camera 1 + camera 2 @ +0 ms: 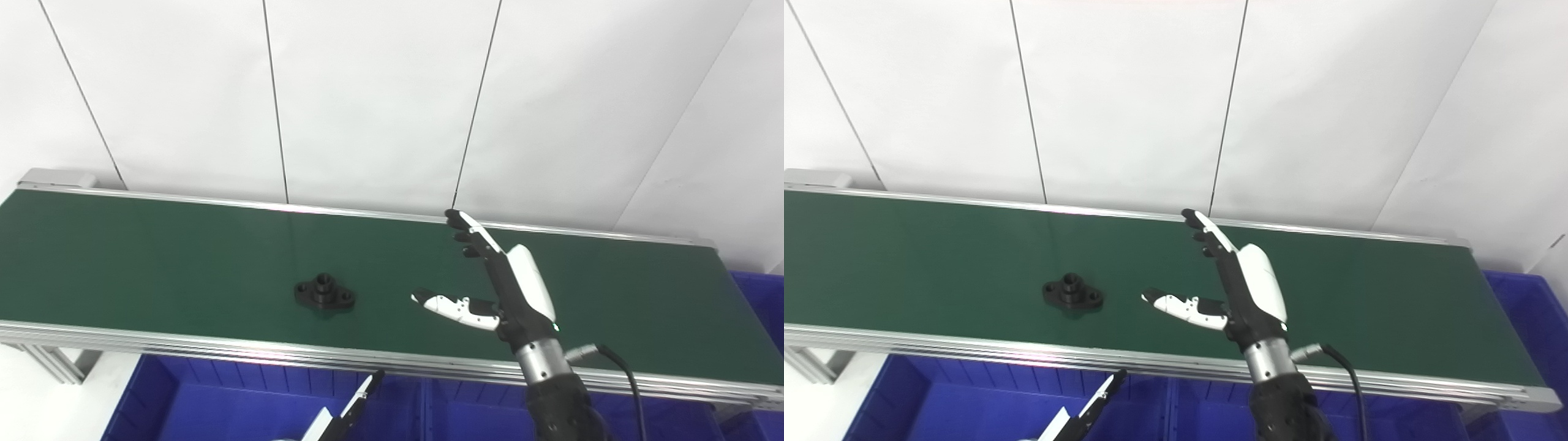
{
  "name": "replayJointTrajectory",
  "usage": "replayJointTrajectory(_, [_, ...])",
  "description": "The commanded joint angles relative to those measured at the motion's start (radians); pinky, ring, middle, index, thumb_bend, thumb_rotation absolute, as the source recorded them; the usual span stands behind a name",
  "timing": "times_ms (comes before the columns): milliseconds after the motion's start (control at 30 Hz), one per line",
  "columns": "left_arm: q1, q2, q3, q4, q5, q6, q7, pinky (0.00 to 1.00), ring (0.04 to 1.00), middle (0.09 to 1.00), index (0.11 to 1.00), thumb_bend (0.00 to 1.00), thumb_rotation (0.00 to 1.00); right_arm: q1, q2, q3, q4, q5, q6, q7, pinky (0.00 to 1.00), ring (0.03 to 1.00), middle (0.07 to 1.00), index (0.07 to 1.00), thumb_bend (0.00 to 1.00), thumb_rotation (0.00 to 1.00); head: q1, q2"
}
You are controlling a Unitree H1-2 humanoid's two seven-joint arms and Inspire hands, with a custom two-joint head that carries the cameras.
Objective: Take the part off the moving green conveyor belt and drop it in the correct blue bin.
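One black flanged part (324, 293) with a raised central hub lies on the green belt (153, 257), right hand (511, 288) splayed, empty.

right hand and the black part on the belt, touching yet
Apart. In the left eye view, bare green belt shows between the black part and the open right hand.

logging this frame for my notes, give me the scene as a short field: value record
part: black metal flanged part with a raised hub, lying flat on the belt, untouched
belt: green conveyor belt with aluminium rails
right hand: white and black hand, open, over the belt, right of the part, apart from it
left hand: only partly in view at the bottom edge, over the bins
bins: blue plastic bins below the near rail
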Motion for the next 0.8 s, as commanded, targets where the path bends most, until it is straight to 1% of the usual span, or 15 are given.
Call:
replayJointTrajectory(0, [-0.013, -0.003, -0.008, -0.021, 0.001, -0.04, 0.003, 1.0, 1.0, 1.0, 1.0, 0.72, 0.9, -0.051, -0.013, 0.008, 0.004, -0.024, 0.021, 0.011, 0.74, 0.82, 0.856, 0.918, 0.69, 0.48, 0.004, -0.003])
replayJointTrajectory(233, [-0.014, -0.008, -0.021, -0.016, 0.017, -0.04, 0.022, 1.0, 1.0, 1.0, 1.0, 0.74, 0.91, -0.106, -0.026, 0.029, 0.08, -0.049, 0.04, 0.032, 0.75, 0.834, 0.857, 0.918, 0.71, 0.49, 0.02, -0.008])
replayJointTrajectory(367, [-0.017, -0.014, -0.024, -0.007, 0.006, -0.04, 0.02, 1.0, 1.0, 1.0, 1.0, 0.73, 0.88, -0.152, -0.035, 0.044, 0.163, -0.056, 0.023, 0.028, 0.74, 0.827, 0.86, 0.913, 0.73, 0.46, 0.026, -0.012])
replayJointTrajectory(533, [-0.026, -0.021, -0.032, 0.009, 0.013, -0.04, 0.03, 1.0, 1.0, 1.0, 1.0, 0.73, 0.87, -0.21, -0.046, 0.068, 0.268, -0.057, 0.004, 0.029, 0.72, 0.827, 0.876, 0.913, 0.75, 0.48, 0.038, -0.02])
replayJointTrajectory(633, [-0.031, -0.026, -0.038, 0.022, 0.016, -0.04, 0.038, 1.0, 1.0, 1.0, 1.0, 0.72, 0.86, -0.243, -0.055, 0.09, 0.324, -0.065, -0.006, 0.03, 0.72, 0.829, 0.88, 0.916, 0.76, 0.48, 0.041, -0.026])
replayJointTrajectory(700, [-0.032, -0.029, -0.04, 0.025, 0.012, -0.04, 0.034, 1.0, 1.0, 1.0, 1.0, 0.73, 0.85, -0.267, -0.061, 0.109, 0.361, -0.072, -0.01, 0.033, 0.75, 0.848, 0.886, 0.922, 0.77, 0.49, 0.044, -0.027])
replayJointTrajectory(767, [-0.033, -0.031, -0.044, 0.025, 0.011, -0.04, 0.032, 1.0, 1.0, 1.0, 1.0, 0.73, 0.85, -0.29, -0.068, 0.13, 0.396, -0.082, -0.012, 0.034, 0.76, 0.847, 0.881, 0.922, 0.77, 0.49, 0.047, -0.027])
